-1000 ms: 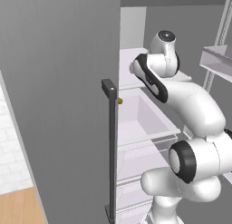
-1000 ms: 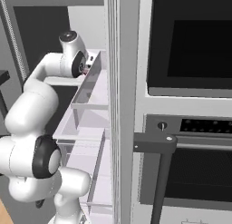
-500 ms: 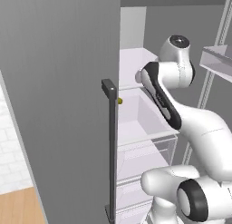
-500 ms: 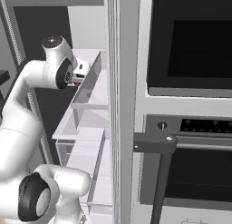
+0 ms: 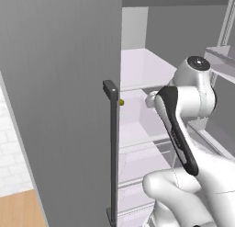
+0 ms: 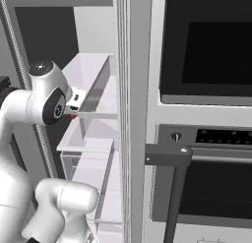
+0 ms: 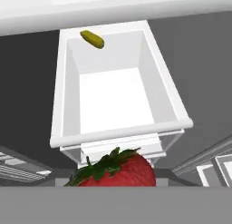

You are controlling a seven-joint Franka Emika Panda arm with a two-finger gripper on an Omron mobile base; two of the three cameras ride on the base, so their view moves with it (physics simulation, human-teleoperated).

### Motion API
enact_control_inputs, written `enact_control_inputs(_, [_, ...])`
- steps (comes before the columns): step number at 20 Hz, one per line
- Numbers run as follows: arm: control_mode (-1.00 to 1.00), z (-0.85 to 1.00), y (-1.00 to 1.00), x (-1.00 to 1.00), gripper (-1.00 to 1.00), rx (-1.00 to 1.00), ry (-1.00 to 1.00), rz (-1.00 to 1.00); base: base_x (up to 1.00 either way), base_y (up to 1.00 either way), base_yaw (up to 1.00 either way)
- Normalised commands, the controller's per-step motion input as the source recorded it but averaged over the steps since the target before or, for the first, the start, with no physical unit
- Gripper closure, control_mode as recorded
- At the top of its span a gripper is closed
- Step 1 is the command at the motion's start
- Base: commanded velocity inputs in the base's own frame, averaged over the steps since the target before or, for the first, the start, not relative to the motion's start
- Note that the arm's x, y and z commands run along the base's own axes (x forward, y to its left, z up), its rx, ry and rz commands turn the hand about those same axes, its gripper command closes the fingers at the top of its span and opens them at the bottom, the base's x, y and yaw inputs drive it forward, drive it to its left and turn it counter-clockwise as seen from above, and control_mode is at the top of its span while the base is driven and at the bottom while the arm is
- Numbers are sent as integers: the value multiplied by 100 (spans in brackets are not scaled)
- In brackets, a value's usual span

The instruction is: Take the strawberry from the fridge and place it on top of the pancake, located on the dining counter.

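The strawberry (image 7: 118, 169), bright red with a green leafy cap, sits at the bottom of the hand view right where the fingers meet, and my gripper (image 6: 74, 112) is shut on it. In the right base view it is a small red spot (image 6: 72, 116) at the hand, just outside the front of a clear shelf bin. The fridge (image 5: 59, 83) stands open, with its grey door to the left and white shelves inside. Below the hand lies a white drawer (image 7: 68, 105). The pancake and the dining counter are out of view.
A small yellow fruit (image 7: 92, 39) lies at the drawer's far end, also seen past the door edge (image 5: 121, 102). The door's dark bar handle (image 5: 112, 148) stands close on the left. The other fridge door (image 6: 133, 114) is edge-on beside a wall oven (image 6: 206, 89).
The arm has drawn back out of the fridge toward the base and sunk a little. The strawberry has stayed in the gripper.
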Motion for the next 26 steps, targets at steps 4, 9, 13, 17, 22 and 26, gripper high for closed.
enact_control_inputs(4, [-100,-37,0,-100,100,0,10,0,0,0,0])
enact_control_inputs(9, [-100,-18,0,-98,100,0,2,0,0,0,0])
enact_control_inputs(13, [-100,-18,0,-38,100,0,0,0,0,0,0])
enact_control_inputs(17, [-100,0,0,0,100,0,0,0,0,0,0])
enact_control_inputs(22, [-100,0,0,0,100,0,0,0,0,0,0])
enact_control_inputs(26, [100,-2,7,-11,100,0,0,0,-17,11,0])
